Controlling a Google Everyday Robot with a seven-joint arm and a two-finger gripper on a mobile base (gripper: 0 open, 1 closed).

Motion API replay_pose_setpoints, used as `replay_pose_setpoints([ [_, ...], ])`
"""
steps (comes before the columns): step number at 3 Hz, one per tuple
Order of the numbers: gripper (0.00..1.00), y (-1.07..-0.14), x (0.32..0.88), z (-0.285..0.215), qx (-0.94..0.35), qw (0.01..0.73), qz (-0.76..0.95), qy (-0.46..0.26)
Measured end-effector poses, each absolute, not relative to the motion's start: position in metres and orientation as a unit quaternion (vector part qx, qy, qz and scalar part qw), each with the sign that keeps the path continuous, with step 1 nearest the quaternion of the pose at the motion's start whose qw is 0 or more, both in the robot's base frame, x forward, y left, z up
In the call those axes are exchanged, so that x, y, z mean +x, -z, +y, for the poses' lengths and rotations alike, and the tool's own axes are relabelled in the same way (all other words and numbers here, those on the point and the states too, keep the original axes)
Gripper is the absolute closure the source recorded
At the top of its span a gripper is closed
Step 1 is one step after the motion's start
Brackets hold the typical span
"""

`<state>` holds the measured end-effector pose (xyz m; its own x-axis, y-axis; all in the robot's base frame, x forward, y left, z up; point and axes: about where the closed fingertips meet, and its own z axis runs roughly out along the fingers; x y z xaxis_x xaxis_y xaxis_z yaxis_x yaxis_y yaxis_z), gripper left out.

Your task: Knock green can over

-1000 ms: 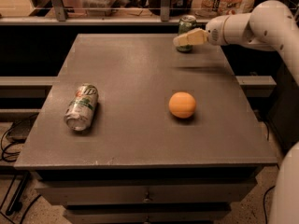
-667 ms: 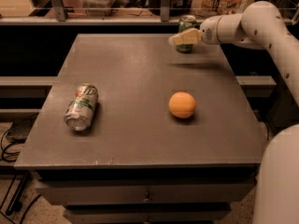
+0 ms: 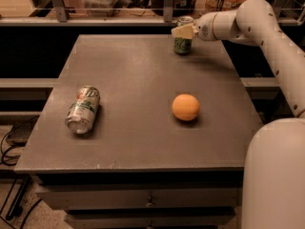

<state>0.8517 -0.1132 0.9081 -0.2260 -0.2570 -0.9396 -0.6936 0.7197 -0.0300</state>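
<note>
Reaching in from the right, the end effector (image 3: 179,31) overlaps the upper part of the green can (image 3: 182,45), just under its silver rim. Contact looks likely but cannot be confirmed, and I cannot tell whether the end effector is open or closed. The can stands upright near the far edge of the table (image 3: 133,70), right of centre.

The step in hand appears to be the grasp of the green can. It is best done by keeping the can between the fingers and closing on it steadily. A sideways push would probably slide the can across the table or tip it. Care is needed not to push it away, since the far edge is close and a fallen cylinder rolls.

The can is slim, thin glossy metal, dark green with pale lettering. The table top is matte, dark grey and faintly grainy, so it should hold the can's base. An orange (image 3: 186,107), round and dull-skinned, rests well apart toward the near side. A silver-white can (image 3: 83,109) lies on its side at the left.
</note>
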Motion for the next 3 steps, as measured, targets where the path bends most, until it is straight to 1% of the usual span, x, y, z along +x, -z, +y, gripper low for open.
replay_pose_setpoints([
  [1, 0.73, -0.922, 0.84, -0.095, -0.36, 0.531, 0.744, -0.189],
  [2, 1.0, -0.94, 0.801, -0.063, -0.481, 0.487, 0.719, -0.124],
  [3, 0.84, -0.937, 0.771, -0.049, -0.583, 0.423, 0.691, -0.062],
])
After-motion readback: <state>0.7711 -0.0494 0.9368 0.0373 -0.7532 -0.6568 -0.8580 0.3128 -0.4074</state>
